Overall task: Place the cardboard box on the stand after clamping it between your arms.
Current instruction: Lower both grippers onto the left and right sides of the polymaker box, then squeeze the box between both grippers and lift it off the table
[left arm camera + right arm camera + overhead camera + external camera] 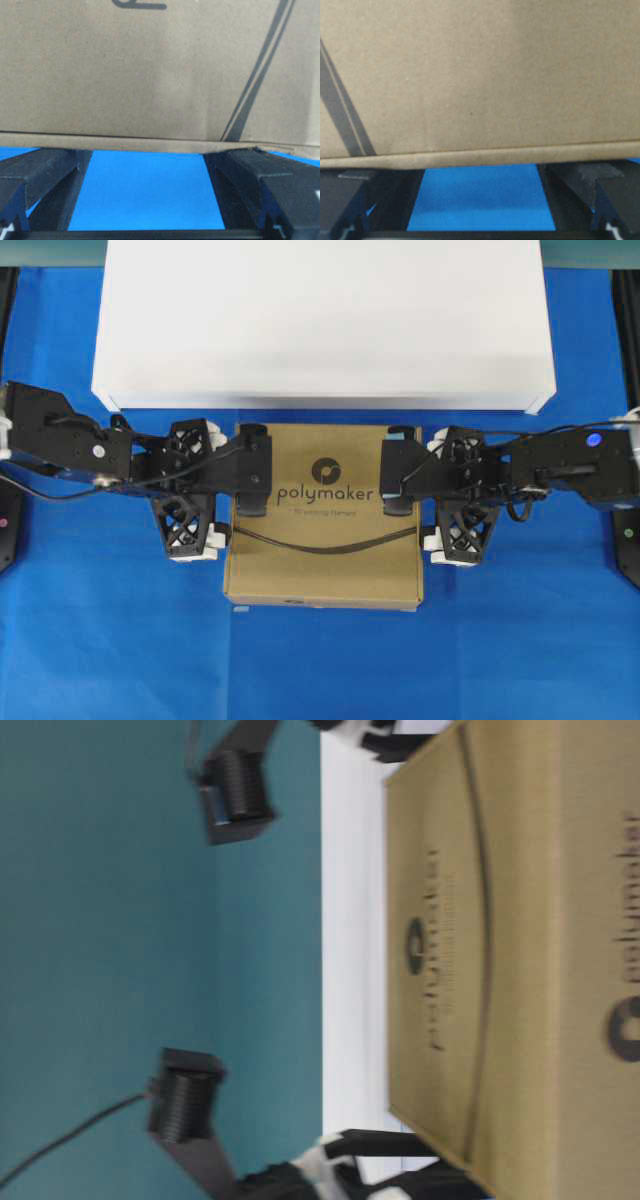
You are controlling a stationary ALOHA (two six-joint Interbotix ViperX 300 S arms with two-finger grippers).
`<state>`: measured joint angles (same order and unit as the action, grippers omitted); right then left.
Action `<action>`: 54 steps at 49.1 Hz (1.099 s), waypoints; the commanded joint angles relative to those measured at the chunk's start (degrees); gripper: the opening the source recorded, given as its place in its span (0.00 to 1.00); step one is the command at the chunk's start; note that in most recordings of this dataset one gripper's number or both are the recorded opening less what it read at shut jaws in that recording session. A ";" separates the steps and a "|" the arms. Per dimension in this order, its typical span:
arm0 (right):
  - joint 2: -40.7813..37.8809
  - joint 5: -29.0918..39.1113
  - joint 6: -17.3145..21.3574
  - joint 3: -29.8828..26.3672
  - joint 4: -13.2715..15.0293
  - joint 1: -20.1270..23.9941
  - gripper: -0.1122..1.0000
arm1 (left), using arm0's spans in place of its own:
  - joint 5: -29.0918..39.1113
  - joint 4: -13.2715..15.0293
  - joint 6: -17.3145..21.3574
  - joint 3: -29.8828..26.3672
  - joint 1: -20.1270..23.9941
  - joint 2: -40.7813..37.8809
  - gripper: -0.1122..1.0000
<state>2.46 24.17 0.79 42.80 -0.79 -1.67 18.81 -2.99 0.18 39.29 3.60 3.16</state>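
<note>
**Box pinched between both arms, short of the stand**

Cardboard box (322, 515) squeezed sidelong between left gripper (193, 490) and right gripper (458, 495), jaws spread wide, fingertips braced on opposite edges for friction. Held above blue cloth (90, 640), just before the stand's (320, 320) near edge.

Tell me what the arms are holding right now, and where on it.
The flat brown cardboard box, pressed between the left gripper and right gripper at its opposite side edges; both grippers' fingers are spread open, none pinching it.
</note>
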 commanded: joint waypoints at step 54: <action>13.80 17.67 -2.99 -19.86 -2.55 -4.48 0.98 | 15.64 0.26 -0.18 -23.55 2.90 10.99 0.85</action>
<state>16.96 50.01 -3.43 28.30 -1.49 -5.80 38.94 -3.08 1.76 23.99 6.42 14.85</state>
